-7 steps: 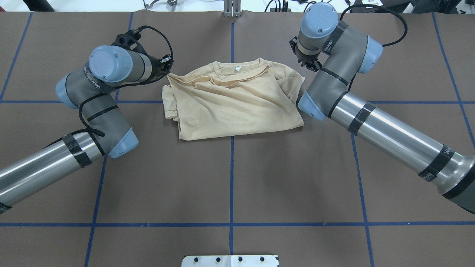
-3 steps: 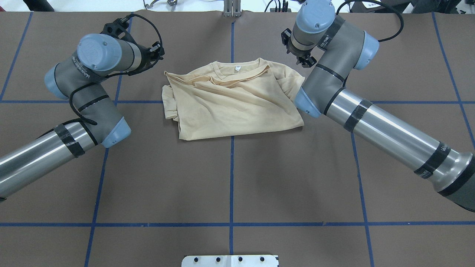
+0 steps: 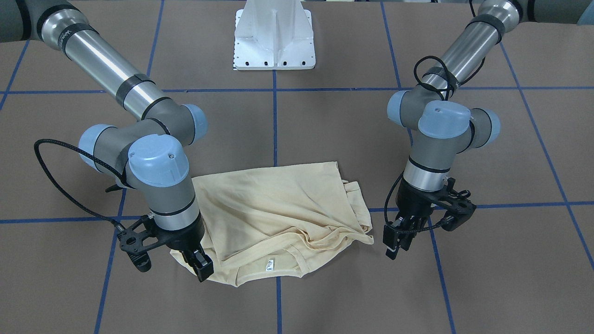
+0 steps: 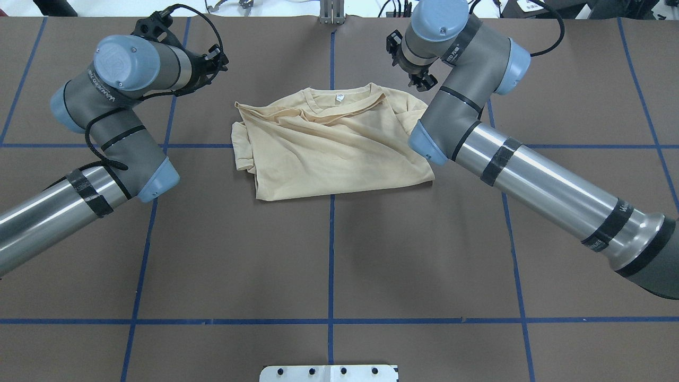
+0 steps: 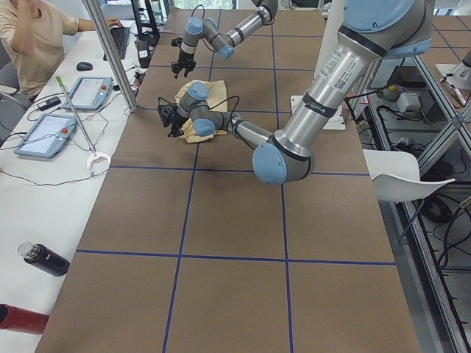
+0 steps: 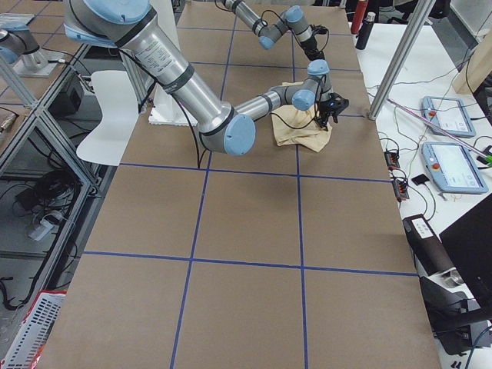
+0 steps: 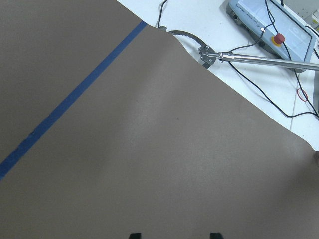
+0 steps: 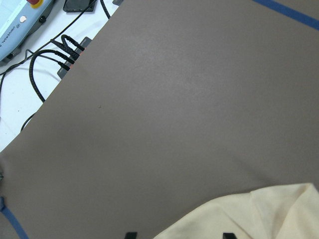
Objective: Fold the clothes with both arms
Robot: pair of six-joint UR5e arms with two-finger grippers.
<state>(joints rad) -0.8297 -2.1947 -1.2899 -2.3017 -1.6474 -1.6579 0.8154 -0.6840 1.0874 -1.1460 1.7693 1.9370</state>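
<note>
Brown matte paper covers the table (image 4: pixel 424 254), and blue tape lines (image 4: pixel 330 249) cut it into large squares. Nearest, at the bottom centre of the overhead view, sits the edge of a white metal base plate (image 4: pixel 329 373).

Farther in, at the middle of the frame, lies the pale cream-yellow long-sleeved T-shirt of thin fabric (image 4: pixel 334 154). It is gathered into a rough, wrinkled rectangle straddling the centre tape line. Its ribbed neckline with a small white tag (image 4: pixel 339 98) points toward the far edge.

The silver-grey tubular right arm with light blue joint caps (image 4: pixel 530 170) slants in from the lower right and crosses above the shirt's right edge. Its black two-finger end effector (image 3: pixel 203 270) hangs at the shirt's far right corner. Its wrist view shows the fingers spread apart, with cream fabric below them and nothing clamped. Whether they touch the cloth cannot be told.

The matching left arm (image 4: pixel 106 106) bends at the upper left. Its black end effector (image 3: pixel 397 246) is well apart from the shirt, over bare paper, with the fingers spread and empty.

Beyond the table's far edge, a white bench (image 7: pixel 209 20) carries black cables (image 8: pixel 55 55) and a grey control pendant with a red button (image 7: pixel 271 22).
</note>
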